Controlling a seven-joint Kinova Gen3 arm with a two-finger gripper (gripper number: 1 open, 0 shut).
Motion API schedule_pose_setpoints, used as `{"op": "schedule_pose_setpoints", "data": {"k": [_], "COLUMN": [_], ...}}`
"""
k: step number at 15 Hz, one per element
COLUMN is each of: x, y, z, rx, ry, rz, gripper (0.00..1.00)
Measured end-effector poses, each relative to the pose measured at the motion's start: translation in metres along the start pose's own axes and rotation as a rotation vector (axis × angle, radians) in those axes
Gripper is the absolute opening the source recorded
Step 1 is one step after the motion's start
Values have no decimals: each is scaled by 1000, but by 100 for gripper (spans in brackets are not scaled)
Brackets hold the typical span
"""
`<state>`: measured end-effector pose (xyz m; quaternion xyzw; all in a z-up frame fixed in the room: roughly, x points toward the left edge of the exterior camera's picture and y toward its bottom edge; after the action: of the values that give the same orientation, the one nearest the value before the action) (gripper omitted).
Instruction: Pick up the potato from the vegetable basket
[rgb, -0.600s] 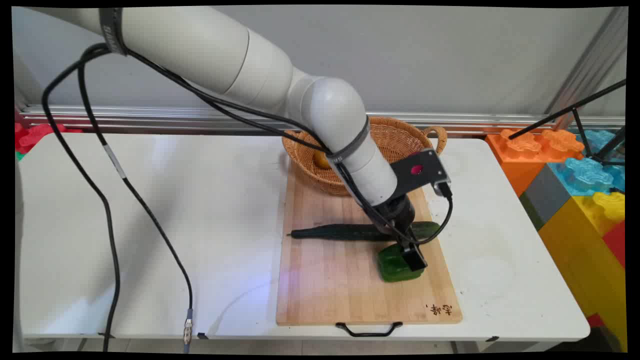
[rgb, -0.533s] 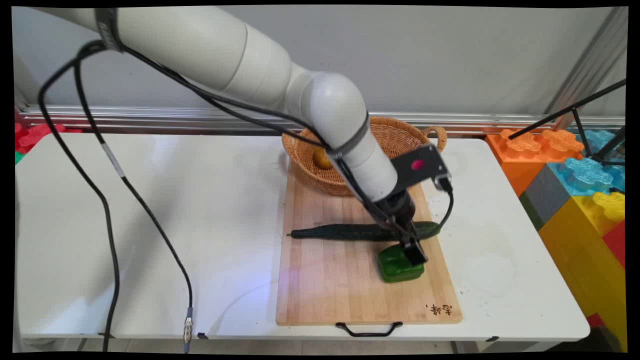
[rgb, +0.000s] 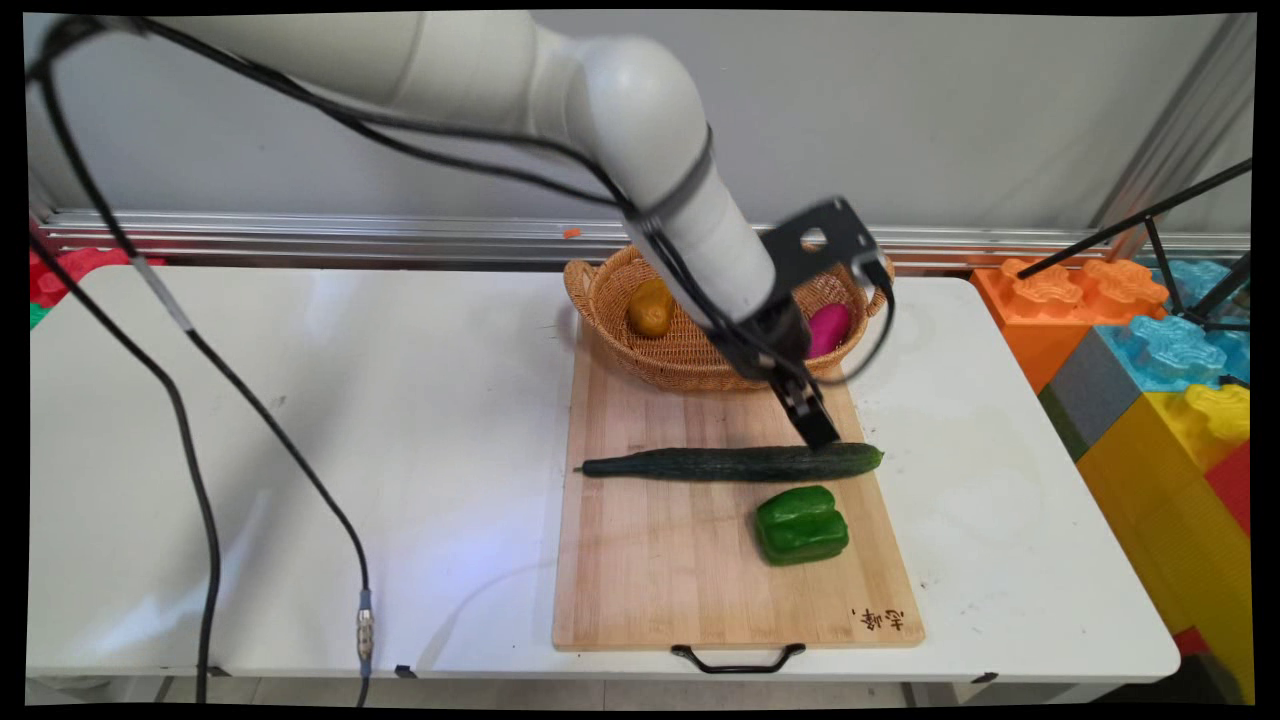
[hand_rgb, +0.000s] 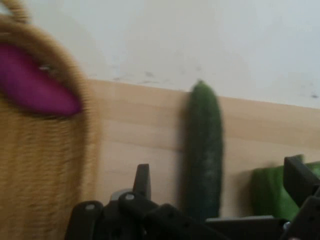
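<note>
The cucumber (rgb: 735, 463) is lying flat across the cutting board (rgb: 660, 590), and the gripper (rgb: 812, 420) is hanging just above its thick right end, jaws apart and gripping nothing. The green pepper (rgb: 801, 525) is sitting just beside it on the near side, and the basket (rgb: 690, 365) is close behind. Space is looking tight: a low swing could clip the basket rim or roll the cucumber.
</note>
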<state>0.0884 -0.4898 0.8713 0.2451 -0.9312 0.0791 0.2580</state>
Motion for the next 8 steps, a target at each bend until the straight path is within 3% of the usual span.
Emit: {"op": "schedule_pose_setpoints", "data": {"k": [8], "x": [-11], "y": [-58], "z": [-51], "rx": [196], "ry": [-3], "rz": [-178], "gripper": [100]}}
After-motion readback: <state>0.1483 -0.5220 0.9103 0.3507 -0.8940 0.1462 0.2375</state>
